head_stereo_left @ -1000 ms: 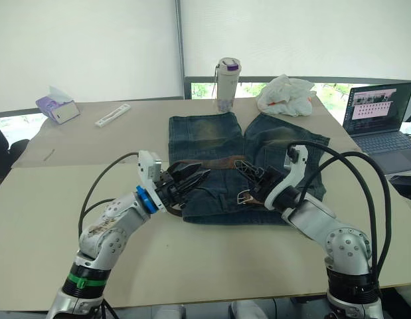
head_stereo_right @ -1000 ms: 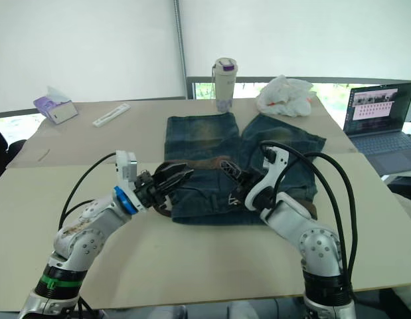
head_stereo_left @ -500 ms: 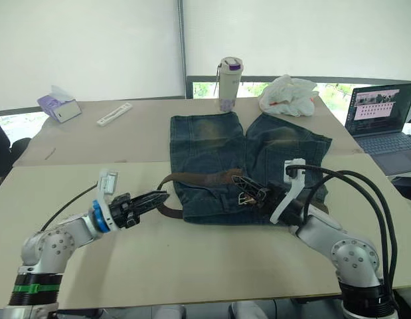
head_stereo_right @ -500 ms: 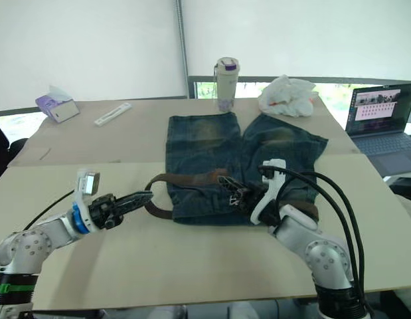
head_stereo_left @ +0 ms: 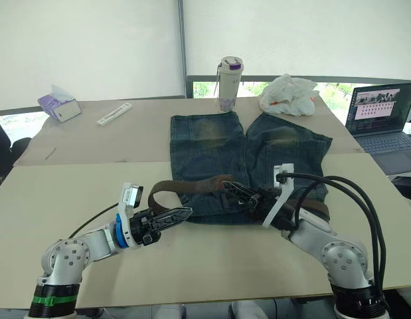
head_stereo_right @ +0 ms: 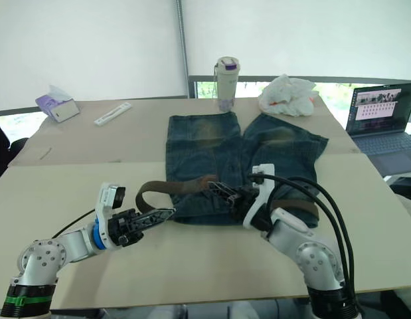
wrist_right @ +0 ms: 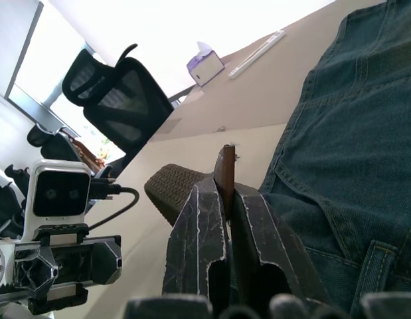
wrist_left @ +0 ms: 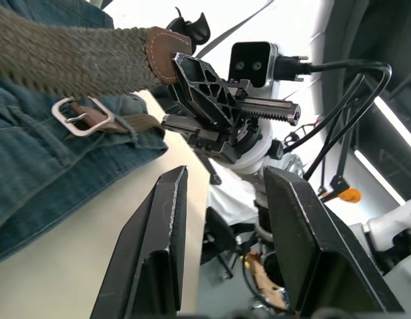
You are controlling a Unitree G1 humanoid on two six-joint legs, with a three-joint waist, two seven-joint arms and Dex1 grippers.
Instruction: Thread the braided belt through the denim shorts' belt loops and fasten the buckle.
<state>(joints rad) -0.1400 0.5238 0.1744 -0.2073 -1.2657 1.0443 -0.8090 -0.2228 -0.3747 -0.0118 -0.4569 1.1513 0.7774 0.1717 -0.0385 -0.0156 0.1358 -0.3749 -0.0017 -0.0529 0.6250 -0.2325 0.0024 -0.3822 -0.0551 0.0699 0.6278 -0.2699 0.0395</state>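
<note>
— Two claws, what are they doing?
— Right gripper (wrist_right: 222, 199) is clamped on the leather tip of the braided belt (head_stereo_left: 185, 187). Left gripper (wrist_left: 222, 252) has its fingers apart, holding nothing.
— Where are the denim shorts (head_stereo_left: 212, 149)?
— Flat in the middle of the table (head_stereo_left: 72, 199). The belt loops out at 9 o'clock from the waistband. The buckle (wrist_left: 78, 116) lies on the denim.
— Any words to read?
— None; the laptop (head_stereo_left: 381, 116) screen at 3 o'clock is too small.

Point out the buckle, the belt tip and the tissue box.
buckle (wrist_left: 76, 117), left wrist view, metal frame.
belt tip (wrist_left: 166, 52), left wrist view, leather end cap.
tissue box (head_stereo_left: 58, 106), left eye view, top face.
</note>
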